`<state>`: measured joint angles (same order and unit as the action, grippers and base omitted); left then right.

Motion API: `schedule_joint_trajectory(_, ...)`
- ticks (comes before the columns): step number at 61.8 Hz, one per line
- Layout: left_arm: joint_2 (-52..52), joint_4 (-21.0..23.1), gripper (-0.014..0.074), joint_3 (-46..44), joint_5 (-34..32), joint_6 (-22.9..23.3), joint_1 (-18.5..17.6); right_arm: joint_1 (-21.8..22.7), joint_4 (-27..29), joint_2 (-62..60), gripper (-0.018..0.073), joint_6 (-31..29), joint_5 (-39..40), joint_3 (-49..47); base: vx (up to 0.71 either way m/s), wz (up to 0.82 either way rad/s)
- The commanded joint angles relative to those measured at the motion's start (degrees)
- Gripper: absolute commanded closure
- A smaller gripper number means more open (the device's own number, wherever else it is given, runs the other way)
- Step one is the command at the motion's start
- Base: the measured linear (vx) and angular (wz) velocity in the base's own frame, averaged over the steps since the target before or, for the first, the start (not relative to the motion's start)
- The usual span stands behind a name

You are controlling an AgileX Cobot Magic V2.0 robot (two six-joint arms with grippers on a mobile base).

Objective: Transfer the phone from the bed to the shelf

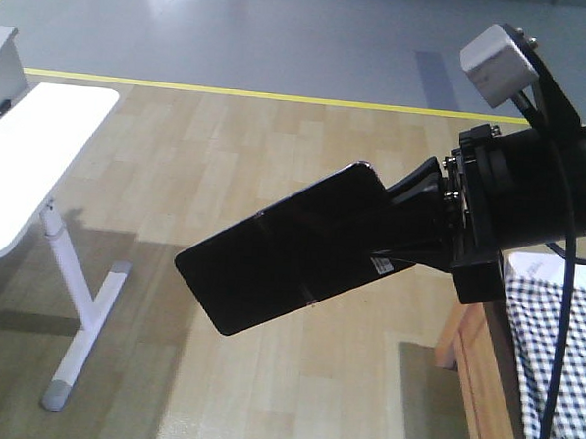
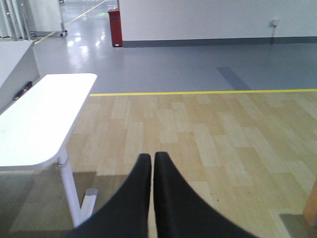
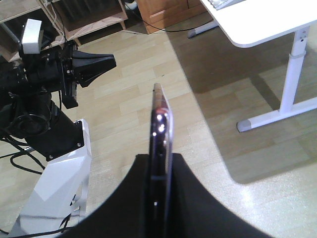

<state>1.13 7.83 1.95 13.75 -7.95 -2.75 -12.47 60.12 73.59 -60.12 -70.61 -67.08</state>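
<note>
Front view: the right claw (image 1: 396,225) is clamped on one end of the phone (image 1: 282,248), which hangs in the air over bare floor, clear of the bed (image 1: 561,361) at the lower right. Most of the slab sticks out unsupported, so a jolt could likely pivot it or slide it loose, and the drop would be onto hard boards. A white counter (image 1: 31,157) stands well apart to the left.

Left wrist view: the left claw (image 2: 152,163) has its fingers together, holding nothing. Only floor, the counter (image 2: 44,114) and a far red bin (image 2: 115,27) lie ahead.

Right wrist view: the phone (image 3: 161,129) shows edge-on between the claw's (image 3: 159,158) fingers. What looks like the shelf (image 3: 96,29) sits at the top left, with the left claw (image 3: 106,62) and its arm near that path, so a careless swing could clip them.
</note>
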Motion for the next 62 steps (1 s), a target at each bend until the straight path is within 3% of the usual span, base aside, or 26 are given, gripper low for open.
schedule_joint_trajectory(1,0.25,0.51,0.0596,0.16,-4.27,0.22,-0.23,0.3,5.29,-1.77,0.0561,-0.24,-3.25,-1.5,0.18,0.23)
schedule_joint_trajectory(62,0.25,0.51,0.0596,0.16,-4.27,0.22,-0.23,0.3,5.29,-1.77,0.0561,-0.24,-3.25,-1.5,0.15,0.36)
